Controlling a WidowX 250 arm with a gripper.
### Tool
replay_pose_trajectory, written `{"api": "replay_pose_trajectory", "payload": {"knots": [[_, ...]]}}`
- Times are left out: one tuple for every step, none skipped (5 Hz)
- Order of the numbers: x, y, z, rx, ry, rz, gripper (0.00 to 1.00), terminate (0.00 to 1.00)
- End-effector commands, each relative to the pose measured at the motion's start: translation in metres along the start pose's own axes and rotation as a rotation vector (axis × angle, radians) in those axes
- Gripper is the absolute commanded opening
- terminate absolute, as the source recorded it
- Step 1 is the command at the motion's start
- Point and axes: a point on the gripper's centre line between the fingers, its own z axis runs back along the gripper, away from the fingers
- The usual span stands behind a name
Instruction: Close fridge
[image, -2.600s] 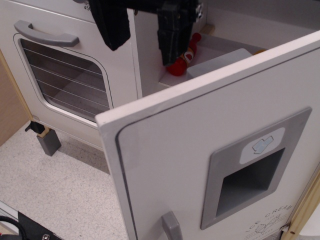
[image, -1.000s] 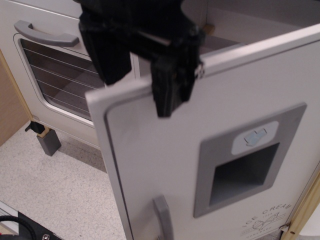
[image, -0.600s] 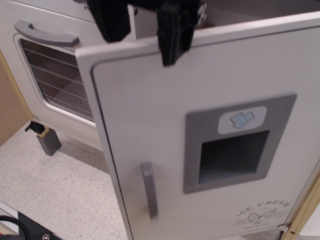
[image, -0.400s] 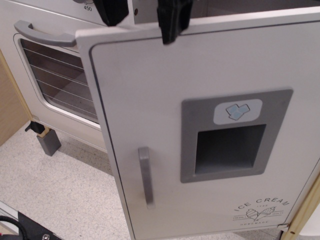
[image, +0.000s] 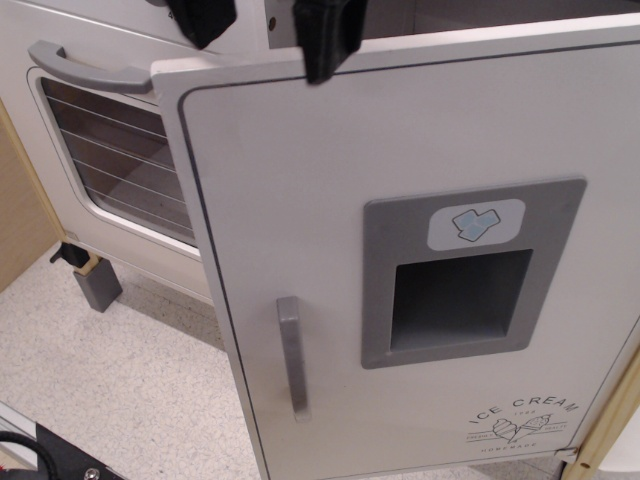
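Note:
The white fridge door (image: 330, 200) faces me and stands partly open. It carries a grey vertical bar handle (image: 292, 357), a grey recessed dispenser panel (image: 470, 270) and an "ICE CREAM" print (image: 522, 425). My gripper (image: 262, 22) is at the door's top edge with its jaws open and empty. One black finger (image: 203, 15) is above and right of the door's top corner. The other finger (image: 325, 38) hangs over the top edge. The fridge interior is hidden apart from a dark strip above the door.
A white oven door (image: 120, 150) with a barred window and a horizontal grey handle (image: 85, 68) is at the left. A grey foot block (image: 97, 285) stands on the speckled floor (image: 120, 390). A wooden panel (image: 18, 200) is far left, and a black object (image: 50, 462) is at the bottom left.
The fridge door has swung from wide open to partly open, hiding the red toy inside. My gripper has moved up and left to the door's top edge.

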Motion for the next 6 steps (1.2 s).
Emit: {"api": "replay_pose_trajectory", "payload": {"knots": [[-0.027,-0.008,-0.002,0.027,-0.023,-0.061,1.00,0.00],[-0.036,-0.019,-0.035,0.088,0.026,-0.066,1.00,0.00],[-0.042,-0.025,-0.074,0.117,0.026,0.049,1.00,0.00],[-0.037,-0.022,-0.112,0.121,-0.033,0.134,1.00,0.00],[-0.022,-0.011,-0.119,0.055,-0.088,0.242,1.00,0.00],[-0.006,0.004,-0.119,0.019,-0.148,0.334,1.00,0.00]]}}
